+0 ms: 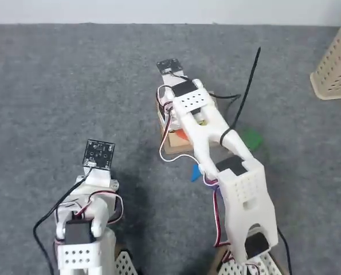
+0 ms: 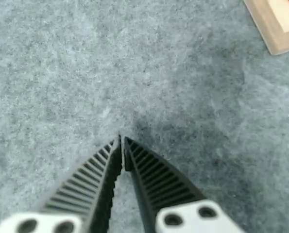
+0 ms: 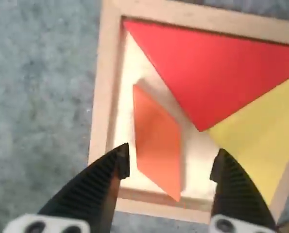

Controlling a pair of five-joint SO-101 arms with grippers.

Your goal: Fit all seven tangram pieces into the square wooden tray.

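- right wrist view: the right gripper [image 3: 171, 154] is released, its 2 black jaws spread wide and standing on either side of the orange piece [image 3: 156, 141] without pressing on it.
- the orange piece, a parallelogram, lies inside the wooden tray [image 3: 103, 97], in the corner nearest the jaws; whether it sits flat on the tray floor cannot be told.
- just beside it a large red triangle [image 3: 212, 73] lies in the tray along 1 wall, and a yellow triangle [image 3: 256, 145] adjoins the red one edge to edge; pale tray floor shows between the orange piece and these 2.
- left wrist view: the left gripper [image 2: 121, 141] is clenched, its ribbed jaws meeting at the tips with nothing between them, over grey carpet [image 2: 86, 73], well apart from the tray, of which 1 corner shows at the picture's edge.
- high view: the right arm stretches over the tray; a green piece [image 1: 252, 138] lies on the carpet beside that arm, off the tray, and a blue piece [image 1: 195, 172] lies on the carpet near the tray, partly hidden by the arm.
- a slatted basket [image 1: 335, 63] stands at the far right, well apart from the tray.
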